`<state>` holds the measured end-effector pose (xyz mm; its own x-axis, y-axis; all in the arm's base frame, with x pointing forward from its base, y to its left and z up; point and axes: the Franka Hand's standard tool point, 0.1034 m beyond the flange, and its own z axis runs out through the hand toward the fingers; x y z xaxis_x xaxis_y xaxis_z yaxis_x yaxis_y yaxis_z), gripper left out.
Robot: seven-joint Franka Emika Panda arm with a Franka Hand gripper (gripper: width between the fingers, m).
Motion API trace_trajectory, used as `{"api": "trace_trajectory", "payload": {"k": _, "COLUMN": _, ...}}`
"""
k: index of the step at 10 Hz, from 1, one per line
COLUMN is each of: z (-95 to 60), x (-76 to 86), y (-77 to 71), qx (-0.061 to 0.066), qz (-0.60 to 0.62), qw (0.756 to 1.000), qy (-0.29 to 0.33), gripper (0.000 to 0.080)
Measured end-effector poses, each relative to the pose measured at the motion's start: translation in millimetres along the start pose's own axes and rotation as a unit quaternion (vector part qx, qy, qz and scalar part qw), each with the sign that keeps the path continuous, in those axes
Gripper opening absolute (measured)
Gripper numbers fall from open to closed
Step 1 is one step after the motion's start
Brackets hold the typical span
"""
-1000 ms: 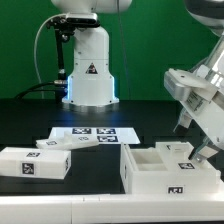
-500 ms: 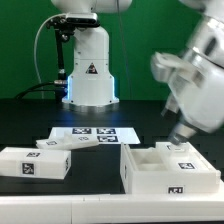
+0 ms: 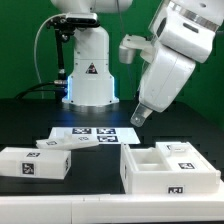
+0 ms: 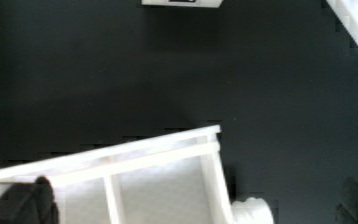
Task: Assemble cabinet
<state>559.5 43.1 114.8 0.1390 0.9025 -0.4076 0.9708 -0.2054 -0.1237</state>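
Here, a black tabletop [image 3: 25, 125] fills the lower frame beneath a green backdrop [image 3: 20, 50], with the arm's white base [image 3: 88, 75] at upper centre. The gripper [image 3: 137, 116] hangs right of centre, its fingers apart and holding nothing, above the open-topped cabinet body [image 3: 160, 178] at lower right. A tagged white block [image 3: 35, 163] sits at lower left, and the marker board [image 3: 95, 131] lies mid-frame.

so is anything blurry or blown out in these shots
exterior view: evenly lit and fairly sharp, white cabinet bright against the black table; wrist view: softer, cabinet wall washed out, the near fingers dark and out of focus
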Motion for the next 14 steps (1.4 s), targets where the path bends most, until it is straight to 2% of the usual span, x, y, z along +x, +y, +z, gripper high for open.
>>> {"api": "trace_trajectory", "payload": {"k": 1, "z": 2.0, "x": -1.6, "y": 1.3, "qx": -0.001, "qz": 0.003, "qw": 1.0, "qy": 0.004, "gripper": 0.0796}}
{"api": "trace_trajectory", "payload": {"k": 2, "z": 9.5, "x": -7.6, "y": 6.8, "qx": -0.019, "qz": 0.027, "qw": 0.999, "qy": 0.041, "gripper": 0.0796}}
{"api": "trace_trajectory", "payload": {"k": 3, "z": 22.9, "x": -28.3, "y": -2.0, "qx": -0.031, "qz": 0.059, "qw": 0.995, "qy": 0.074, "gripper": 0.0796}}
{"api": "trace_trajectory", "payload": {"k": 4, "z": 42.2, "x": -48.0, "y": -17.9, "qx": -0.034, "qz": 0.093, "qw": 0.989, "qy": 0.107, "gripper": 0.0796}}
{"api": "trace_trajectory", "payload": {"k": 5, "z": 56.8, "x": -64.6, "y": -29.4, "qx": -0.029, "qz": 0.084, "qw": 0.989, "qy": 0.115, "gripper": 0.0796}}
{"api": "trace_trajectory", "payload": {"k": 6, "z": 59.1, "x": -71.5, "y": -29.2, "qx": -0.027, "qz": 0.074, "qw": 0.99, "qy": 0.114, "gripper": 0.0796}}
{"api": "trace_trajectory", "payload": {"k": 9, "z": 58.5, "x": -68.8, "y": -29.3, "qx": -0.027, "qz": 0.076, "qw": 0.99, "qy": 0.114, "gripper": 0.0796}}
{"api": "trace_trajectory", "payload": {"k": 10, "z": 59.3, "x": -70.3, "y": -28.6, "qx": -0.033, "qz": 0.086, "qw": 0.988, "qy": 0.124, "gripper": 0.0796}}
{"api": "trace_trajectory", "payload": {"k": 11, "z": 69.3, "x": -85.1, "y": -35.4, "qx": -0.047, "qz": 0.131, "qw": 0.979, "qy": 0.15, "gripper": 0.0796}}
{"api": "trace_trajectory", "payload": {"k": 12, "z": 81.8, "x": -96.1, "y": -52.4, "qx": -0.052, "qz": 0.201, "qw": 0.963, "qy": 0.174, "gripper": 0.0796}}
{"api": "trace_trajectory", "payload": {"k": 13, "z": 94.5, "x": -95.7, "y": -67.9, "qx": -0.048, "qz": 0.221, "qw": 0.957, "qy": 0.183, "gripper": 0.0796}}
{"api": "trace_trajectory", "payload": {"k": 14, "z": 99.4, "x": -97.5, "y": -69.8, "qx": -0.044, "qz": 0.208, "qw": 0.96, "qy": 0.181, "gripper": 0.0796}}
